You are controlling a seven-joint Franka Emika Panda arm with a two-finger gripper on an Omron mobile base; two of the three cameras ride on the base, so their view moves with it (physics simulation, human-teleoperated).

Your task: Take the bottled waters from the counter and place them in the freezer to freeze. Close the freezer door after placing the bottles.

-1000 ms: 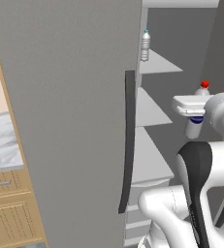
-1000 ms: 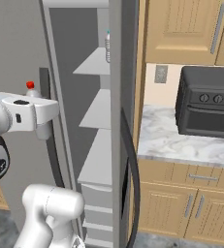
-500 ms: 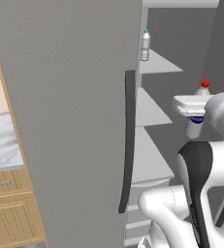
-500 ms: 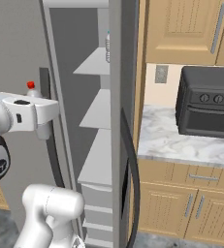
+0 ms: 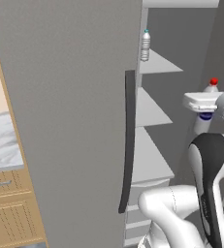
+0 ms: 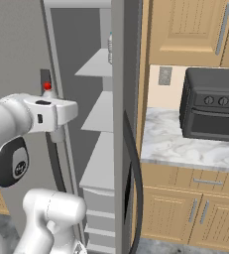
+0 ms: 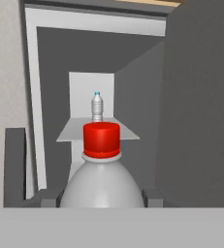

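The red-capped white plastic bottle (image 7: pixel 102 164), clamped upright in the end effector (image 7: pixel 103 196), should be carried level onto a white freezer shelf (image 5: pixel 150 162).

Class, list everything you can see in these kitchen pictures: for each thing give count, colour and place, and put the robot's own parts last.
Bottles: two; clear teal-capped one upright on the top shelf, white red-capped one in the pincer outside the freezer.
Freezer: one, grey walls, open, right half of the fridge.
Shelves: several, white, inside the freezer.
Freezer door: one, grey, swung open, dark bar handle.
Toaster oven: one, black, on the right counter.
Counter: white-grey marble, right of the fridge; another stretch at far left.
Cabinets: light wood, above and below the counter.
Arm: one, white with dark joints, before the freezer.
Pincer: one, dark tips, shut on the red-capped bottle.
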